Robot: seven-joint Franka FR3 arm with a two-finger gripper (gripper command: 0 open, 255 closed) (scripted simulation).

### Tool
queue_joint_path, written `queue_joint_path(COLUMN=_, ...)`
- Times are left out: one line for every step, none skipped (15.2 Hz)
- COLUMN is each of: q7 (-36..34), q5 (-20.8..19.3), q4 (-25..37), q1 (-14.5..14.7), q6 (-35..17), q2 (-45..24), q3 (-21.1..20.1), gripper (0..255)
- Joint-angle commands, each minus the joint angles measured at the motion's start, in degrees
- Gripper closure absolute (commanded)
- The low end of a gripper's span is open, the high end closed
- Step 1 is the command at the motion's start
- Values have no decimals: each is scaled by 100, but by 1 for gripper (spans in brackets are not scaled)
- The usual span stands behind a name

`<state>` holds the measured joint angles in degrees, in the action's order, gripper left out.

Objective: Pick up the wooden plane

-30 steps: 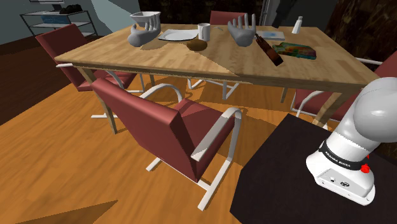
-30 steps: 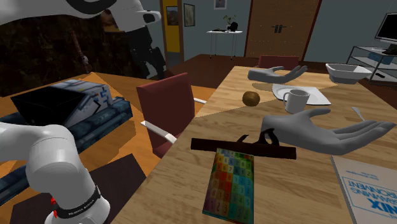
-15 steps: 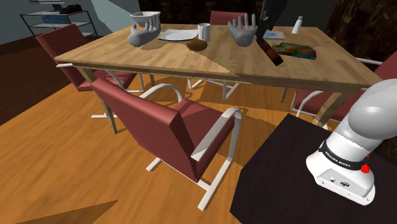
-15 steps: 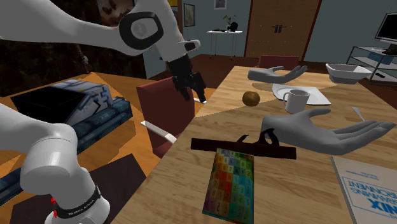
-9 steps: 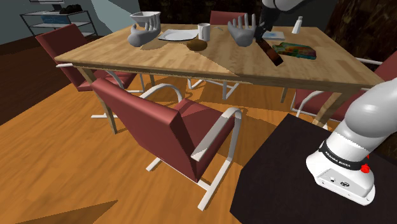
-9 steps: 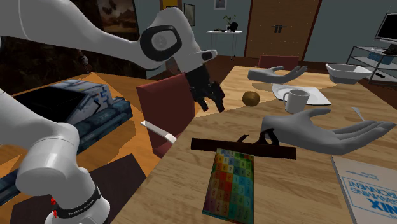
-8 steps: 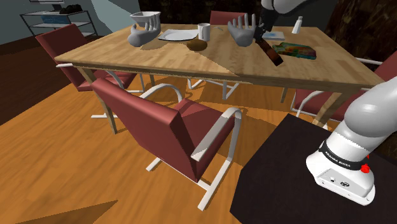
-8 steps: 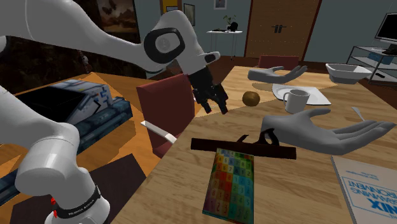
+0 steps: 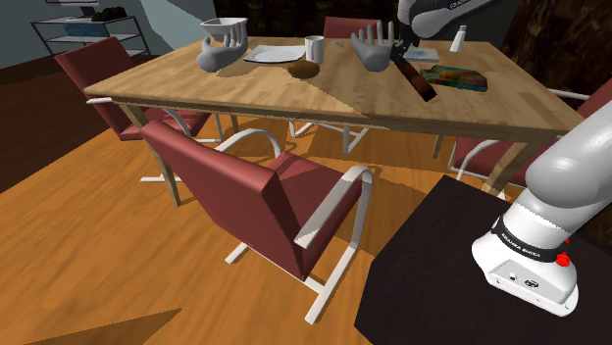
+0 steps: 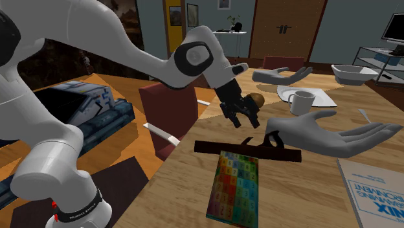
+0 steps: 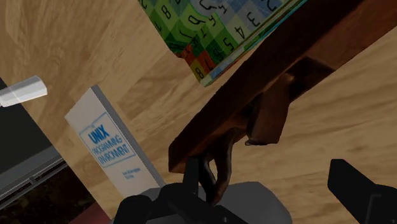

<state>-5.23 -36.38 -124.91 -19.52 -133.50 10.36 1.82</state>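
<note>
The wooden plane (image 10: 249, 148) is a long dark brown bar with a curved handle. It lies flat on the wooden table (image 10: 194, 175), its long side against a colourful numbered book (image 10: 234, 188). In the shoulder view the plane (image 9: 416, 77) lies beside a grey hand model (image 9: 373, 44). My gripper (image 10: 246, 121) hovers open just above the plane, tilted down at it, with nothing between its fingers. In the wrist view the plane's handle (image 11: 270, 118) sits close ahead of my gripper (image 11: 277, 197), whose fingers stand well apart.
A large grey hand model (image 10: 324, 133) lies right behind the plane. Further back are a brown ball (image 10: 258, 99), a mug (image 10: 301, 102) and a second grey hand (image 10: 280, 75). A white Unix book (image 10: 375, 194) lies beside the colourful one. Red chairs (image 9: 265, 196) surround the table.
The arm has swung in over the table and come down, carrying the gripper from beside the red chair to just above the plane. Nothing on the table has moved.
</note>
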Motion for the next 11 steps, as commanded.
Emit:
queue_joint_path(q7=-79, q5=-143, q4=68, q1=-69, q6=-126, q2=-165, q3=40, gripper=0)
queue_joint_path(q7=-131, q5=-183, q4=21, q1=-77, q6=-187, q2=-190, q3=41, gripper=0)
queue_joint_path(q7=-183, q5=-224, q4=-24, q1=-86, q6=-248, q2=-215, q3=42, gripper=0)
queue_joint_path(q7=-237, q5=-266, q4=-68, q1=-94, q6=-308, q2=-241, q3=43, gripper=0)
queue_joint_path(q7=-292, q5=-310, q4=-110, q1=-103, q6=-368, q2=-269, q3=44, gripper=0)
queue_joint_path(q7=-347, q5=-355, q4=-151, q1=-112, q6=-428, q2=-298, q3=45, gripper=0)
queue_joint_path(q7=-437, q5=-428, q4=-213, q1=-126, q6=-521, q2=-346, q3=46, gripper=0)
queue_joint_path(q7=-437, q5=-428, q4=-213, q1=-126, q6=-521, q2=-346, q3=46, gripper=0)
queue_joint_path(q7=-437, q5=-428, q4=-214, q1=-126, q6=-521, q2=-346, q3=46, gripper=0)
queue_joint_path(q7=-437, q5=-429, q4=-210, q1=-128, q6=-527, q2=-354, q3=49, gripper=255)
queue_joint_path(q7=-438, q5=-430, q4=-213, q1=-127, q6=-527, q2=-352, q3=48, gripper=255)
